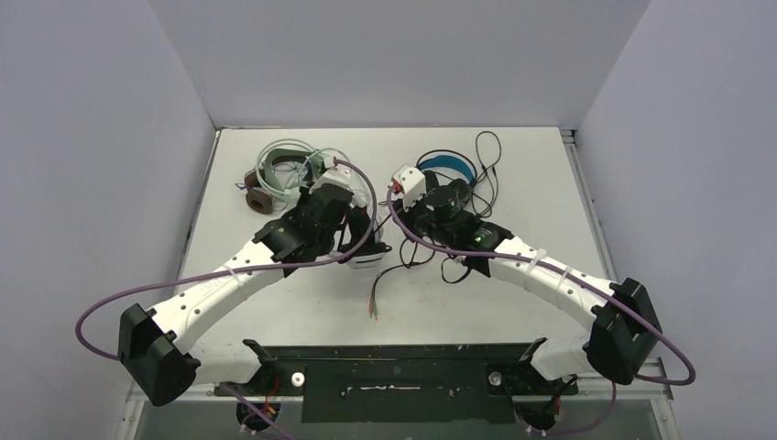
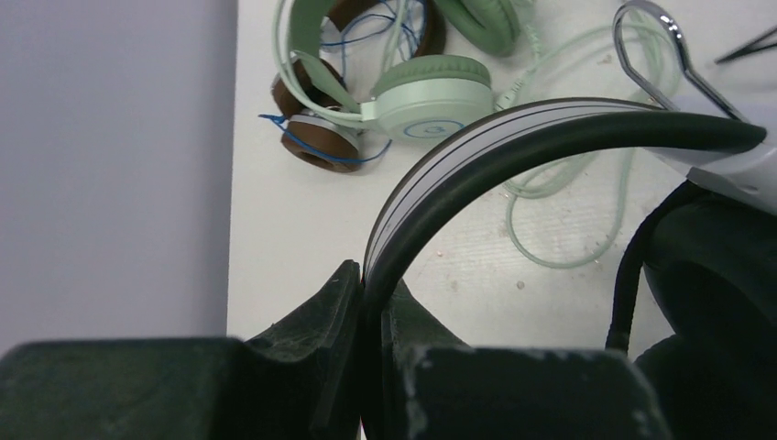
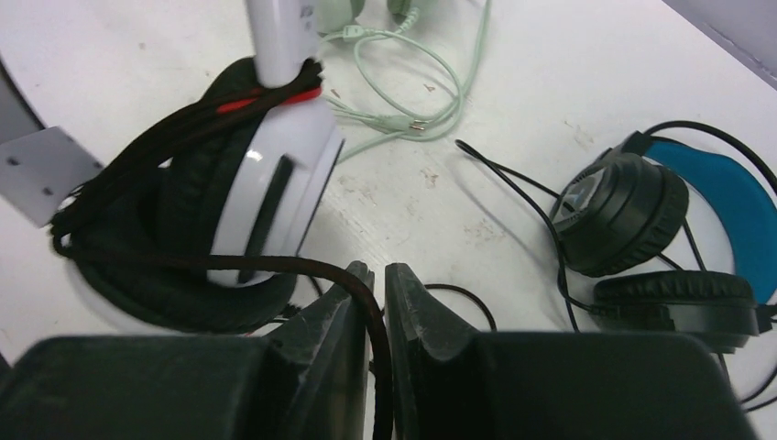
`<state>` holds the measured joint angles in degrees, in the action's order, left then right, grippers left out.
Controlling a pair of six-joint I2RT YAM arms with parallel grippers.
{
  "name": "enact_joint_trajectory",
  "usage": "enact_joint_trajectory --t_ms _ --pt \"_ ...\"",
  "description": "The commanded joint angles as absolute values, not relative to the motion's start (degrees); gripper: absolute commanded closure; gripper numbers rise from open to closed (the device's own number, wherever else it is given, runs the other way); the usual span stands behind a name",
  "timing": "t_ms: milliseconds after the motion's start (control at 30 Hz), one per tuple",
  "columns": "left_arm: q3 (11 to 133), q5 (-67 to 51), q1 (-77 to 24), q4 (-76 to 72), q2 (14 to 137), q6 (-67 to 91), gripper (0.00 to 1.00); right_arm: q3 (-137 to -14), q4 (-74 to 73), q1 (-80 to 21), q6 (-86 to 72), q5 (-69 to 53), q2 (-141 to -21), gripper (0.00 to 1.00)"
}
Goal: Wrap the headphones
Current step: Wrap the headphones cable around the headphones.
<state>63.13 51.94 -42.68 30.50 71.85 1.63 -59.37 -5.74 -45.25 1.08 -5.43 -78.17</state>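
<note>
The left gripper [image 2: 371, 291] is clamped tight on the headband [image 2: 476, 147] of the white headset [image 3: 275, 174]. The right gripper [image 3: 377, 280] pinches its black cord [image 3: 266, 264], jaws almost closed. The headset hangs above the table [image 1: 440, 312] near the mint green headset [image 2: 426, 96].

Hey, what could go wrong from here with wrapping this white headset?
The dark cord sits in the right gripper and may slip out. The left gripper grips the white headset only by its thin headband, so it could twist. The mint cord lies close by and might snag.

Four headphones [image 2: 431, 96], two pincers [image 3: 377, 275].
</note>
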Motion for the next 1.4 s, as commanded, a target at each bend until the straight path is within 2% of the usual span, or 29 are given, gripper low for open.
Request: enact_joint_trajectory --t_ms 0,233,600,1033,1133,1367 --pt "67.04 41.42 -42.98 33.88 69.59 -2.14 1.0 -57.91 2.13 -43.37 0.45 -0.8 -74.4 0.87" --pt "71.05 32.03 -43.07 39.32 70.89 -1.89 1.0 -54.78 7.6 -40.09 -1.94 -4.29 -73.65 0.83" --pt "82.89 10.54 -42.11 46.22 70.34 5.87 1.0 -45.71 21.33 -30.06 -11.39 -24.86 -75.32 0.8" --pt "95.36 -22.03 -30.91 44.73 70.88 25.64 1.0 -36.43 45.12 -28.91 -16.71 -34.0 -75.01 0.78" --pt "97.03 -23.13 -29.93 43.07 71.17 30.7 1.0 -36.54 48.23 -28.95 -17.33 -36.35 -76.21 0.76" --pt "101.03 -17.66 -29.62 40.42 71.37 42.24 1.0 -38.06 52.93 -29.15 -18.31 -38.39 -79.6 0.73"
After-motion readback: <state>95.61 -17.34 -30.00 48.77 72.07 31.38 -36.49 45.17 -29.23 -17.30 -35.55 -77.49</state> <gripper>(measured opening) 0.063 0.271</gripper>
